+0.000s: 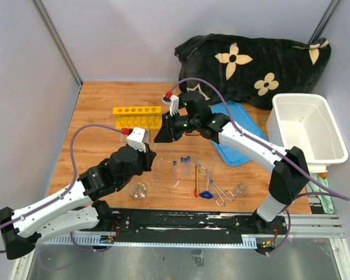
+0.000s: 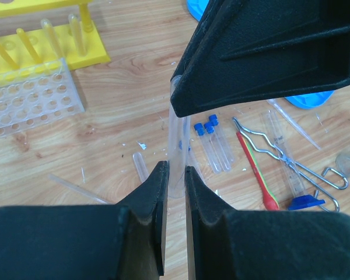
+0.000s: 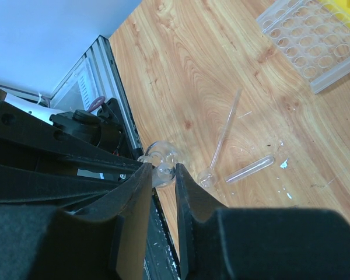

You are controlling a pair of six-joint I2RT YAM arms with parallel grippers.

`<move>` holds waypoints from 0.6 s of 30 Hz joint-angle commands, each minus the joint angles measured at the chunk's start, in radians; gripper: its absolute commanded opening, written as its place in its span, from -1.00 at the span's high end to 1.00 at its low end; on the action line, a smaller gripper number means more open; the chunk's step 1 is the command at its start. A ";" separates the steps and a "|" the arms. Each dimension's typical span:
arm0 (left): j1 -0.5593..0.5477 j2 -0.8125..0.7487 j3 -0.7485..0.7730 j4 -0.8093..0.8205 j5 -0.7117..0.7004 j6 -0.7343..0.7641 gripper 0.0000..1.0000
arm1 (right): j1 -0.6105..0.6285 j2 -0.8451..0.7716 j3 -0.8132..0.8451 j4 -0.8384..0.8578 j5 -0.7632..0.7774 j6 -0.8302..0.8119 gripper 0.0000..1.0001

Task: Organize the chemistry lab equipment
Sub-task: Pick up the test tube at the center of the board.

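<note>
Reading from your left: the yellow rack (image 1: 137, 116) stands at the back of the table. At centre you see a clear tube (image 2: 178, 143) held upright. Its lower part is pinched in the left gripper (image 2: 175, 169) and the right gripper (image 3: 163, 172) is closing on its top. To the right lie blue-capped tubes (image 1: 181, 160), the red-handled spatula (image 1: 196, 178) and metal tongs (image 1: 213, 182). The wooden table (image 1: 99, 111) is light-grained, and pale grey walls (image 1: 23, 87) enclose it.

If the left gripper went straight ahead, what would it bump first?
Probably the right gripper, at the far end of the clear tube the left gripper pinches, though depth is unclear.
</note>
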 commanded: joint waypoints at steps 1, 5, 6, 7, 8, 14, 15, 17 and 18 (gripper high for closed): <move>-0.011 -0.002 0.037 0.037 -0.025 0.004 0.98 | 0.015 -0.031 -0.007 0.011 -0.027 0.008 0.55; -0.011 -0.002 0.035 0.036 -0.026 0.004 0.94 | 0.016 -0.030 -0.005 0.018 -0.036 0.010 0.78; -0.011 0.000 0.034 0.036 -0.026 0.004 0.92 | 0.015 -0.030 -0.006 0.020 -0.037 0.010 0.85; -0.011 0.002 0.033 0.034 -0.028 0.002 0.88 | 0.015 -0.031 -0.006 0.020 -0.036 0.009 0.92; -0.011 0.003 0.033 0.032 -0.029 0.000 0.80 | 0.015 -0.032 -0.006 0.021 -0.033 0.006 0.97; -0.011 0.014 0.033 0.011 -0.047 -0.020 0.05 | 0.015 -0.021 0.017 -0.011 0.011 -0.031 0.99; -0.011 0.016 0.033 0.004 -0.049 -0.025 -0.02 | 0.015 -0.014 0.026 -0.025 0.022 -0.043 0.99; -0.011 0.021 0.036 -0.015 -0.054 -0.041 -0.14 | 0.016 0.009 0.054 -0.051 0.050 -0.073 0.99; -0.011 0.024 0.037 -0.023 -0.057 -0.048 -0.15 | 0.016 0.022 0.074 -0.067 0.067 -0.090 0.99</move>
